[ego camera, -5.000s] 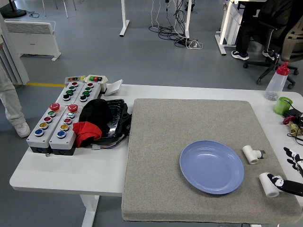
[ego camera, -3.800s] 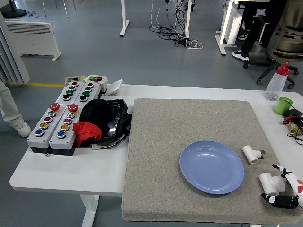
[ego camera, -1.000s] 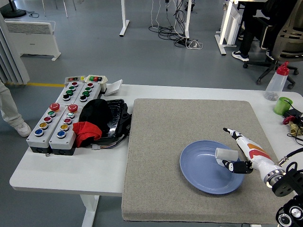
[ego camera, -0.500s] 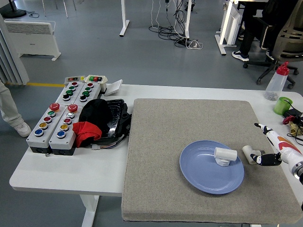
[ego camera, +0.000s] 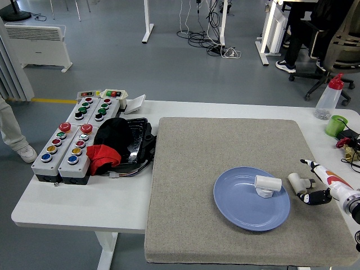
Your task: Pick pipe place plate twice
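Note:
A blue plate (ego camera: pixel 242 211) lies on the grey mat (ego camera: pixel 197 169). One white pipe fitting (ego camera: pixel 266 185) lies in the plate near its right rim. A second white pipe fitting (ego camera: pixel 298 182) lies on the mat just right of the plate. My right hand (ego camera: pixel 314 181) comes in from the right edge and is at this second fitting, fingers spread around it, with the thumb (ego camera: pixel 315 197) below and a finger (ego camera: pixel 310 165) above. The hand holds nothing. My left hand is out of view.
Several grey button boxes (ego camera: pixel 67 143) and a black and red bundle (ego camera: pixel 115 143) sit at the table's left. A clear bottle with a red cap (ego camera: pixel 329 98) and a green cup (ego camera: pixel 336 125) stand at the far right. A person's leg shows at the left edge.
Earlier my right hand held a pipe fitting over the plate. It let the fitting go in the plate and moved right to the second fitting on the mat.

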Available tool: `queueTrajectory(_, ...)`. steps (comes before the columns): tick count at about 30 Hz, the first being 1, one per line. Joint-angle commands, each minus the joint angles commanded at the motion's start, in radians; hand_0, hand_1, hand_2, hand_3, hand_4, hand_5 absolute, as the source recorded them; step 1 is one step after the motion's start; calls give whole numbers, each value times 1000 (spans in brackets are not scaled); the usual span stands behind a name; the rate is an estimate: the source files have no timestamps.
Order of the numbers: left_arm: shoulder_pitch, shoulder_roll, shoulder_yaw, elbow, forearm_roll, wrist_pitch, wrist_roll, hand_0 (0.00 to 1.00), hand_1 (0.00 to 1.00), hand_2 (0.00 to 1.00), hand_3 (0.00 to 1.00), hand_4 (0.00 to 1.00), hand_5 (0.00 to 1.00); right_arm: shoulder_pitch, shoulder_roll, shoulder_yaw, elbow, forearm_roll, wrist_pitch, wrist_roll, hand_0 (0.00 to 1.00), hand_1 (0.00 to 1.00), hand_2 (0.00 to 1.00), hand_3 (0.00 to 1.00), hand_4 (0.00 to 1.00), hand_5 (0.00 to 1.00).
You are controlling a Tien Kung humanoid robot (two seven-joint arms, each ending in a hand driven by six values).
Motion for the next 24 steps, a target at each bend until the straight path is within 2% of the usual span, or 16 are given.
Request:
queueTrajectory(7,6,-4,2,-1,-2,2,2,582,577,583,486,409,998,33,29,-32,-97,28,-31,35,998,927,998,965,759,253)
queueTrajectory(12,8,-5,1,-2,0,1,4,582,578,585,487,408,998,48,38,-49,-130,42,-37,45,985,924,998,945,755,253)
queueTrajectory(16,11,-6,0,-3,2,1,7,582,578,585,487,408,998,60,45,-63,-155,56,-61,63,985,924,998,945,755,253)
queueTrajectory(17,11,-6,0,-3,2,1,7,582,578,587,487,409,998,62,45,-64,-159,58,-66,65,895,846,911,874,733,235)
queueTrajectory(22,13,-6,-2,-4,6,0,8,582,578,587,487,409,998,65,42,-70,-170,76,-66,78,895,846,911,874,733,235)
queueTrajectory(23,13,-6,-2,-4,6,-1,8,582,578,587,487,409,998,65,42,-70,-170,76,-66,79,709,684,682,728,671,184)
queueTrajectory(24,13,-6,-2,-4,6,-1,8,582,578,587,487,409,998,63,40,-71,-173,73,-62,80,709,684,682,728,671,184)
